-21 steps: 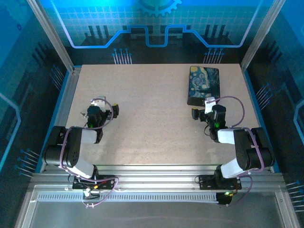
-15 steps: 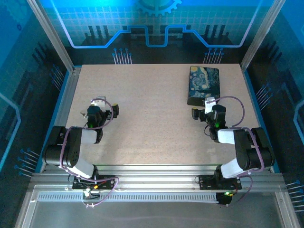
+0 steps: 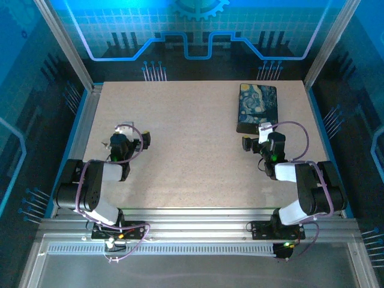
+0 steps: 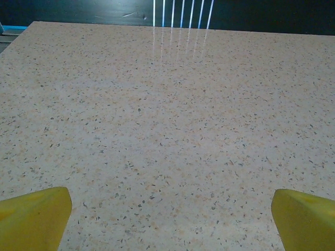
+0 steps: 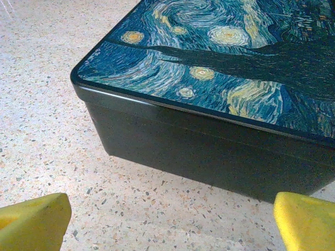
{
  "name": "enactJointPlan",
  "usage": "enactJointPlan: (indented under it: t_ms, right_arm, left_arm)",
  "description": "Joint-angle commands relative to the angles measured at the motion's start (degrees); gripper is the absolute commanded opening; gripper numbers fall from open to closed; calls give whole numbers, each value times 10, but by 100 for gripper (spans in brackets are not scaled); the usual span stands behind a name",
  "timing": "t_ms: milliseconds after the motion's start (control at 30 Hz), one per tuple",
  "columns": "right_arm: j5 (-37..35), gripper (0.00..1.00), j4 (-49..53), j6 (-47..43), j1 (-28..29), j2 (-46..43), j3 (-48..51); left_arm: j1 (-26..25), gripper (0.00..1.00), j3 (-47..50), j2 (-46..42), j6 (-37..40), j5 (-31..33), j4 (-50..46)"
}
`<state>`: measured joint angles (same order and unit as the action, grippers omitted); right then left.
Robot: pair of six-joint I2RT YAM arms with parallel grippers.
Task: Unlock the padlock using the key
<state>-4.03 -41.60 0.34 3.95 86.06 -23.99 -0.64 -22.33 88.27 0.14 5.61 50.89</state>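
Note:
The padlock and the key seem to lie on the table just left of my left gripper. My left gripper [image 3: 127, 140] rests low over the left side of the speckled table [image 3: 192, 150], open. In the left wrist view its yellow fingertips [image 4: 34, 217] stand wide apart, with bare table between them. My right gripper [image 3: 258, 140] sits just in front of a closed dark box with a starry-night painted lid [image 3: 258, 107]. It is open too. Through the right wrist view the box's near wall and corner [image 5: 199, 151] rise just beyond the spread yellow fingertips [image 5: 306, 222]. Nothing is held.
The box stands at the table's back right. Metal rails frame the table on the left [image 3: 84, 132] and right [image 3: 321, 129]. A dark back wall with blue light strips [image 4: 180, 11] lies past the far edge.

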Motion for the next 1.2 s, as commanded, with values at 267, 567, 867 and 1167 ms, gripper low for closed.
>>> enactJointPlan:
  t_ms: [267,567,867,1167]
  right_arm:
    - [7,100,-13,-8,-6,2,-10]
    - [-3,99,174,32,-32,-70,-88]
    - [75,97,450,112,-115,-34,-293]
    - [111,95,520,145,-160,119,-450]
  left_arm:
    - [2,99,-1,4,1,-15,4]
    - [3,99,-68,-53,-21,50,-163]
    - [-3,99,-230,-84,-137,108,-468]
    - [-105,99,-318,-63,-154,111,-584]
